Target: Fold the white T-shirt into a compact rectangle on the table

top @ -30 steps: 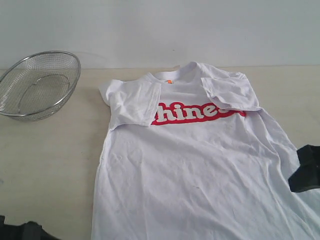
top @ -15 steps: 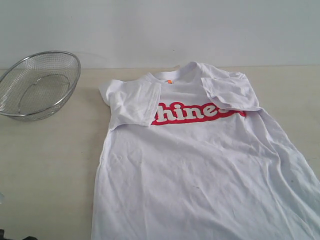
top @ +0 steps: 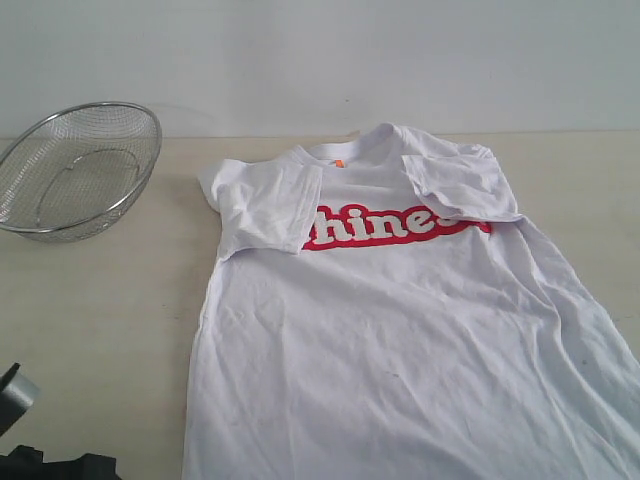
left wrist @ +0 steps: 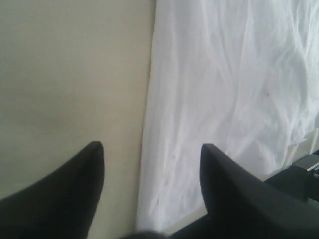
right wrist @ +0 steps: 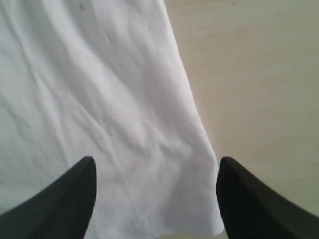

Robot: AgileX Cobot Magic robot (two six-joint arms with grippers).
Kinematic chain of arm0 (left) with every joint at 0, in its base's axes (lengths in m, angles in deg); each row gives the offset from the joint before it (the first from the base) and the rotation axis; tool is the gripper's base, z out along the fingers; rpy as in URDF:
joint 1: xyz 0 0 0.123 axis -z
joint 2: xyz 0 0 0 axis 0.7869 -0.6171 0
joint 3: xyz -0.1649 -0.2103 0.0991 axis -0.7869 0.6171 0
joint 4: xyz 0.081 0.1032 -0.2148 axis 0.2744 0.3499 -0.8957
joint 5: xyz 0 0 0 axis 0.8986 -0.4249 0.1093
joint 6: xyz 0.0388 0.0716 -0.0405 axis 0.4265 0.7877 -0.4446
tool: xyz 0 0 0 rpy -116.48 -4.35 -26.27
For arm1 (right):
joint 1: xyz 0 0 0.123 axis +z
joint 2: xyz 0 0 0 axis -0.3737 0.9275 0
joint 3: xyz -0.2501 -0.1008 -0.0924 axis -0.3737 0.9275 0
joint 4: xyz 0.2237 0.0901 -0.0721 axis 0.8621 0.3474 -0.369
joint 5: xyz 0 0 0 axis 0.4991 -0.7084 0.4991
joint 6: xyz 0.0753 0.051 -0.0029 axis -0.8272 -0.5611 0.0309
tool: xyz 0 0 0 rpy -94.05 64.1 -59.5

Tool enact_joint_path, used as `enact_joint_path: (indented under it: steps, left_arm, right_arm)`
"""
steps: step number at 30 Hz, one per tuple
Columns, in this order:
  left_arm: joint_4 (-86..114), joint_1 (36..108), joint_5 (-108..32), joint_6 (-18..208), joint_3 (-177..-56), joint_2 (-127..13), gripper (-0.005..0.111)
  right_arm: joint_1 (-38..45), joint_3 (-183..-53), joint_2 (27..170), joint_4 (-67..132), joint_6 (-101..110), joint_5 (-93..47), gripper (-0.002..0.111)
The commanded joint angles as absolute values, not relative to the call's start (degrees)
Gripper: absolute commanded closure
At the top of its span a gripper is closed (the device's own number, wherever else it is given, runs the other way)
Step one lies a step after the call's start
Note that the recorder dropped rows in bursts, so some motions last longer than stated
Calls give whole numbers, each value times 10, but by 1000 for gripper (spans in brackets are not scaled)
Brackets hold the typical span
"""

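The white T-shirt [top: 400,330] lies face up on the table [top: 100,300], both sleeves folded inward over the chest and the red lettering partly covered. In the left wrist view my left gripper [left wrist: 152,149] hangs open above the shirt's side edge [left wrist: 149,124], one finger over bare table [left wrist: 75,74], the other over cloth [left wrist: 224,99]. My right gripper [right wrist: 155,164] is open above the shirt's hem corner [right wrist: 199,214], with cloth [right wrist: 99,99] under the gap and table [right wrist: 249,74] beside it. Nothing is held. The right gripper is outside the exterior view.
A steel mesh bowl [top: 75,170] stands at the table's back left, apart from the shirt. A grey and black part of the left arm [top: 20,400] shows at the exterior view's lower left corner. A pale wall rises behind the table.
The right gripper, seen at the right edge over the shirt a second ago, has left the exterior view. More of the left arm has come into view at the lower left corner.
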State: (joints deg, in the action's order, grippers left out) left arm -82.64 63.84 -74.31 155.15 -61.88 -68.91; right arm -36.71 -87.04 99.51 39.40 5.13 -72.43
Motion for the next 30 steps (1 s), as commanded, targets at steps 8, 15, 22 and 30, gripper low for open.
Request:
enact_joint_path:
  steps: [8, 15, 22, 30]
  left_arm:
    - [-808, 638, -827, 1540, -595, -692, 53]
    - [-811, 638, -800, 1540, -562, -692, 53]
    - [-807, 638, -823, 1540, -562, -692, 53]
    - [-806, 638, -828, 1538, -560, -692, 53]
  right_arm:
    - [-366, -870, 992, 433, 50, -721, 47]
    - [-366, -870, 992, 433, 50, -726, 47]
    - [-366, -870, 992, 433, 50, -722, 47]
    - [-366, -870, 992, 433, 50, -721, 47]
